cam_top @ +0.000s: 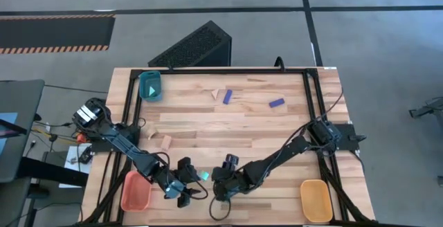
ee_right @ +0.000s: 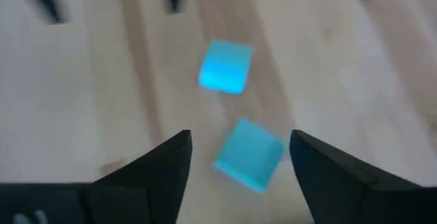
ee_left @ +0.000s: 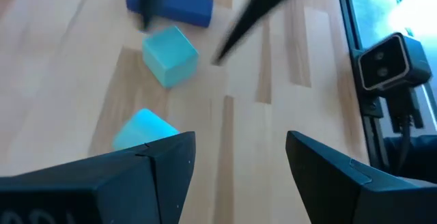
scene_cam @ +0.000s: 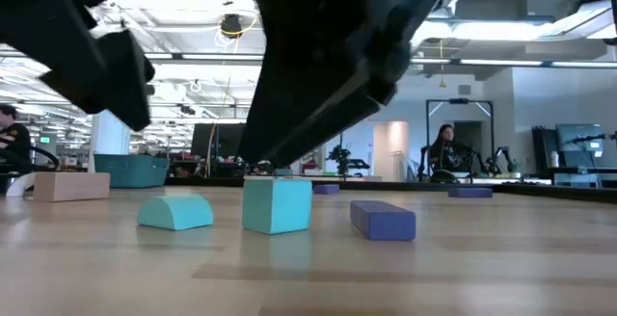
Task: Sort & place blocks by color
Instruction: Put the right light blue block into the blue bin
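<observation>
Two cyan blocks lie on the table near its near edge, between my grippers: a cube point(scene_cam: 277, 205) point(ee_left: 171, 54) point(ee_right: 249, 152) and a half-round piece point(scene_cam: 175, 212) point(ee_left: 140, 130) point(ee_right: 227, 65). A dark blue bar point(scene_cam: 383, 220) point(ee_left: 177, 4) lies beside the cube. My right gripper point(cam_top: 225, 178) point(ee_right: 239, 159) is open and hovers with a finger on either side of the cube, touching nothing. My left gripper point(cam_top: 181, 185) point(ee_left: 239, 162) is open too, just short of the half-round piece. Farther off lie two more blue bars point(cam_top: 227, 97) point(cam_top: 277, 103) and pale wood pieces point(cam_top: 166, 142) point(cam_top: 216, 94).
A teal tray point(cam_top: 150, 86) sits at the far left corner, a salmon-orange tray point(cam_top: 135, 191) at the near left and a yellow-orange tray point(cam_top: 315, 199) at the near right. A black frame point(cam_top: 311, 109) runs along the table's sides. People sit in the room beyond.
</observation>
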You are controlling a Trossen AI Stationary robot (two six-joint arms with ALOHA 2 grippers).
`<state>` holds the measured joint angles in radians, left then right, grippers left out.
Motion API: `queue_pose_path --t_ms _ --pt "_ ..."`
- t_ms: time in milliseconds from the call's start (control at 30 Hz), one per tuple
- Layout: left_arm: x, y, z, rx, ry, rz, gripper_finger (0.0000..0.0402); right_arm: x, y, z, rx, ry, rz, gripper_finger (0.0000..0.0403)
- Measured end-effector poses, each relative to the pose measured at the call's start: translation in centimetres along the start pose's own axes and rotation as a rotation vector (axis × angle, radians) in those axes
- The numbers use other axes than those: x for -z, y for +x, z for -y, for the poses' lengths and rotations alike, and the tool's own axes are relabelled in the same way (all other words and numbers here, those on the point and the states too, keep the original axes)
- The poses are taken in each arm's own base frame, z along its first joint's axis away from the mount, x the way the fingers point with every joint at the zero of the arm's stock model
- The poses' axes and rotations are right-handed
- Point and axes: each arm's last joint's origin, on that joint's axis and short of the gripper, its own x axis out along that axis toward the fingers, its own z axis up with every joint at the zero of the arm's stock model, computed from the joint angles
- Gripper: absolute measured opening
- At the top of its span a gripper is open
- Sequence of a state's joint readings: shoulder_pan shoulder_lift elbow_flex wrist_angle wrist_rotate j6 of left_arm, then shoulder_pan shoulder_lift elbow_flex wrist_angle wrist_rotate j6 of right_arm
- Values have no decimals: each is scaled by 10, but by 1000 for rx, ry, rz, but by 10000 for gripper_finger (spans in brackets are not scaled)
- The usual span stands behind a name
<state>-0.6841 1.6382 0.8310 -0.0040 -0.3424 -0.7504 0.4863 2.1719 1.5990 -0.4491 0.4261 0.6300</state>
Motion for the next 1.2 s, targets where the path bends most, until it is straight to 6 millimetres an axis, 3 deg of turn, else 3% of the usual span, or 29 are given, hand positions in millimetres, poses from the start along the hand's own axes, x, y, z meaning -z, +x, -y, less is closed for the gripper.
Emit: queue_pose_path --t_ms 300,500,700,1033,1200 --pt "16 -6 7 -40 -38 -41 215 -8 10 10 -55 -21 -27 364" --pt "25 -11 10 -87 -54 -35 215 -8 14 17 -61 90 -83 371" --pt "29 -13 11 -115 -101 -11 215 -9 17 27 -20 187 -125 340" --pt "29 -13 11 -127 -102 5 215 -11 19 32 -72 209 -182 271" --pt "28 -13 11 -136 -109 19 215 -11 21 35 -97 220 -219 207"
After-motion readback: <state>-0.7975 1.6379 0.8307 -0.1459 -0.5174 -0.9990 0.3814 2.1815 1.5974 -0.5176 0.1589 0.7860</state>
